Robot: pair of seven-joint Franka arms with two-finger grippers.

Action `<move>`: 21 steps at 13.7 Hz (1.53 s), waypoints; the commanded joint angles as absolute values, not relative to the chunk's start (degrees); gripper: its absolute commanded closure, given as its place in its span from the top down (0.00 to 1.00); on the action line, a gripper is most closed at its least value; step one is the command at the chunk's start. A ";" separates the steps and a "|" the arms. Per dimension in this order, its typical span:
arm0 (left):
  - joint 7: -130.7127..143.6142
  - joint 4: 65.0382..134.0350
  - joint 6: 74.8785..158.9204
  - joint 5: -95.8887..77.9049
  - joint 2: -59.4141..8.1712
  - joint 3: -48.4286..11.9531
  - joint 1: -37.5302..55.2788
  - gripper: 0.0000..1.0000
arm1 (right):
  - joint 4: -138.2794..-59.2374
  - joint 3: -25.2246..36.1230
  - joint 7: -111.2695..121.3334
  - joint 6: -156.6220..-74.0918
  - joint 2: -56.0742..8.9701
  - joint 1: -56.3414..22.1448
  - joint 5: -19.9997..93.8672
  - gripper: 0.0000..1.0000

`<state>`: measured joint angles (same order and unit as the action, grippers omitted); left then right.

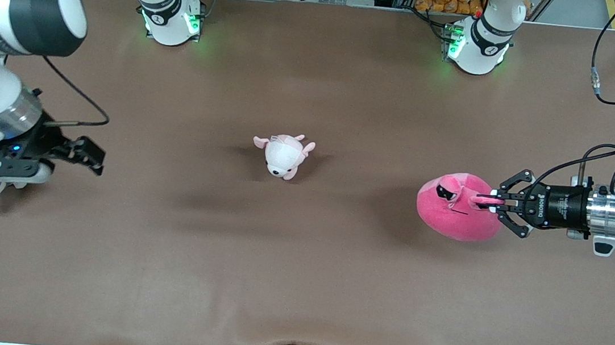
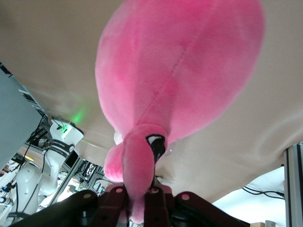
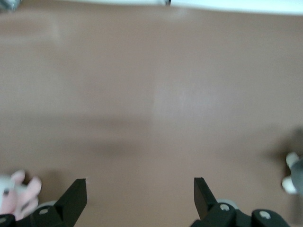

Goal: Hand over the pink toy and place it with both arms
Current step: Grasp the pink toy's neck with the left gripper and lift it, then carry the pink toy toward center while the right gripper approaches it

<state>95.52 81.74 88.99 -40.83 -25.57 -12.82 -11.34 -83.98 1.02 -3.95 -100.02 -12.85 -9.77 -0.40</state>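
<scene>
At the left arm's end of the table, my left gripper pinches only a slim part of the pink toy; I fear it slipping free. My right gripper is moving, jaws wide, well apart across bare tabletop, the small plush animal between.

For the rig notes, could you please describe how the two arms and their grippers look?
Both arms are glossy white with black joint bands and green-lit bases. The left gripper is black with a silver wrist ring, white lettering and looping black cables; the right gripper is black too.
</scene>
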 commanded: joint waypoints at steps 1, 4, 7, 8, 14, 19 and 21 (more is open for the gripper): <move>102.98 80.77 90.25 -44.19 -25.22 -12.66 -9.58 0.00 | -83.32 0.53 -3.34 -91.53 -11.25 -9.67 1.31 1.00; 105.99 80.68 90.44 -47.54 -25.31 -12.66 -9.50 0.00 | -83.06 0.44 -3.16 -90.17 -11.78 -9.76 3.34 1.00; 110.29 80.51 93.15 -47.64 -25.31 -12.74 -6.60 0.00 | -83.06 0.44 0.77 -90.09 -12.13 -10.20 4.83 1.00; 111.96 80.25 94.64 -47.64 -25.23 -12.74 -5.37 0.00 | -83.06 0.44 5.23 -89.57 -12.65 -10.89 6.84 1.00; 123.03 78.84 104.31 -47.72 -26.36 -12.66 3.85 0.00 | -83.14 0.70 7.04 -89.56 -14.23 -12.39 22.65 1.00; 131.30 78.75 116.26 -47.46 -26.98 -12.13 11.85 0.00 | -83.14 0.61 16.84 -91.91 -16.96 -17.73 33.75 1.00; 132.97 78.75 118.03 -47.46 -27.16 -12.22 13.97 0.00 | -83.14 0.62 21.60 -99.37 -16.96 -22.65 33.23 1.00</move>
